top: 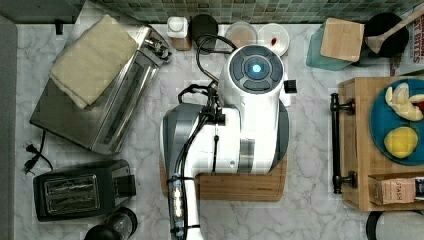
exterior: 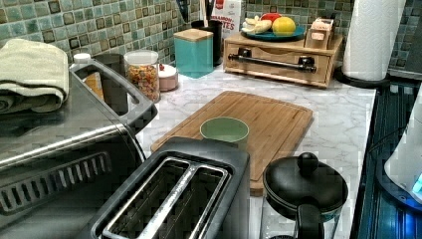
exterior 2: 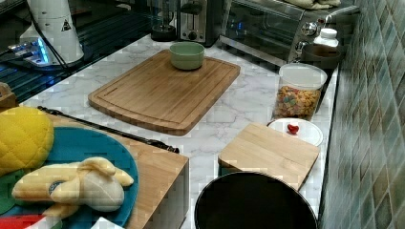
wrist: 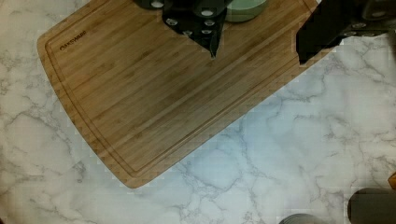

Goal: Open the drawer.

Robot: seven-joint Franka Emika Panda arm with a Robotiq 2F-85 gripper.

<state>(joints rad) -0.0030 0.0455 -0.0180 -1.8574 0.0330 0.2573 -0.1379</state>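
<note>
We see cutting board [exterior: 249,124] mid-counter, bowl [exterior: 224,130] on its near end in the left view. Toaster [exterior: 174,194] in front of board, toaster oven [exterior: 59,149] at the left view's left. Drawer [exterior: 278,62] behind board against wall, plate [exterior: 272,35] on top. Canister [exterior: 193,52] to the left view's left of drawer.

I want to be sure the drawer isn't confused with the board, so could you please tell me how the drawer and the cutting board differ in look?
The drawer is a boxy unit with a black bar handle across its front; the cutting board is a flat slab with no handle. The drawer unit carries a blue plate of fruit on top; the cutting board carries a green bowl. The cutting board has rounded corners and a groove. Both are light wood on the marble counter.
</note>
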